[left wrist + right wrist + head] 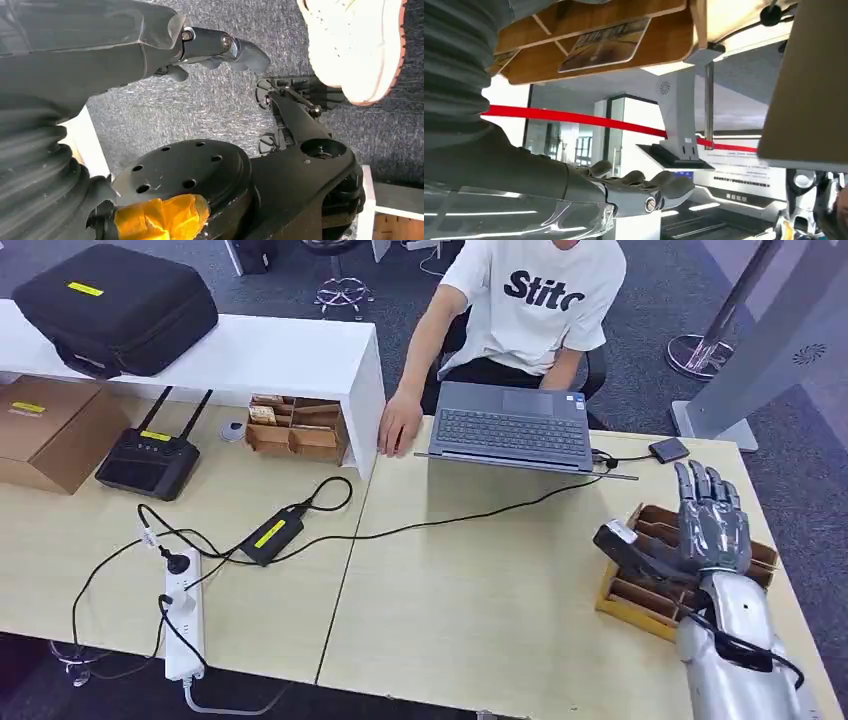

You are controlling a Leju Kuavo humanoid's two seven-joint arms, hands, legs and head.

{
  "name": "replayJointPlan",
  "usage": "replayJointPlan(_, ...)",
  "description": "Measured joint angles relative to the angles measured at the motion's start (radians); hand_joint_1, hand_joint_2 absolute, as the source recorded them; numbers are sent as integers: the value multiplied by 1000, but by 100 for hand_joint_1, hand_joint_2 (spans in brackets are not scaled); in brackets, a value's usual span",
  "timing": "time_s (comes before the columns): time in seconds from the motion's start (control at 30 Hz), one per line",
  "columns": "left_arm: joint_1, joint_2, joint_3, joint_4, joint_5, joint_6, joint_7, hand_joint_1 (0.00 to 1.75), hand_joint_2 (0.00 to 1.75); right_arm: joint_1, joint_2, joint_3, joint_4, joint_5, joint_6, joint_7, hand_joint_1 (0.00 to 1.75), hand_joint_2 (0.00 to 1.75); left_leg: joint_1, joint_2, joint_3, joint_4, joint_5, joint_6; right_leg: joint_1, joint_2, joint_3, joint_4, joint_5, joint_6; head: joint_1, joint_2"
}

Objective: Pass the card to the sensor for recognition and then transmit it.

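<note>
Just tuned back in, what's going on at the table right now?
The robot's right hand hovers, fingers extended, over the wooden divider tray at the table's right edge, holding nothing yet. A card lies in that tray. The left hand hangs down by the floor. A person sits opposite at a laptop, near a small black sensor.

The right robot hand is shiny grey metal with dark fingers. Its arm is silver with a black cable. The left robot hand has small silver screws.
</note>
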Motion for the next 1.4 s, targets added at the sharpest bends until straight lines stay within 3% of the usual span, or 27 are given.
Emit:
replayJointPlan(0.9, 0, 0, -2, 2, 22, 0, -3, 0, 175, -7, 14, -26, -8, 0, 6, 2, 0, 175, 0, 0, 0, 0, 0, 0, 0, 0, 0, 0, 0, 0, 0, 0)
replayJointPlan(0.93, 0, 0, -2, 2, 24, 1, -3, 0, 175, -7, 14, -26, -8, 0, 7, 2, 7, 175, 0, 0, 0, 0, 0, 0, 0, 0, 0, 0, 0, 0, 0, 0)
replayJointPlan(0.97, 0, 0, -2, 2, 25, 1, -3, 0, 175, -7, 14, -26, -8, 0, 9, 2, 26, 175, 0, 0, 0, 0, 0, 0, 0, 0, 0, 0, 0, 0, 0, 0)
replayJointPlan(1.0, 0, 0, -2, 2, 26, 1, -3, 0, 175, -7, 15, -26, -8, 0, 11, 2, 145, 175, 0, 0, 0, 0, 0, 0, 0, 0, 0, 0, 0, 0, 0, 0)
replayJointPlan(1.03, 0, 0, -2, 2, 27, 1, -3, 0, 175, -7, 15, -26, -8, 1, 14, 2, 168, 175, 0, 0, 0, 0, 0, 0, 0, 0, 0, 0, 0, 0, 0, 0)
replayJointPlan(1.1, 0, -1, -3, 2, 29, 1, -3, 0, 175, -6, 16, -26, -6, 2, 19, 2, 175, 175, 0, 0, 0, 0, 0, 0, 0, 0, 0, 0, 0, 0, 0, 0)
replayJointPlan(1.4, 0, 0, -14, 2, 38, 1, -3, 0, 175, -5, 17, -26, 14, 2, 24, 2, 175, 175, 0, 0, 0, 0, 0, 0, 0, 0, 0, 0, 0, 0, 0, 0)
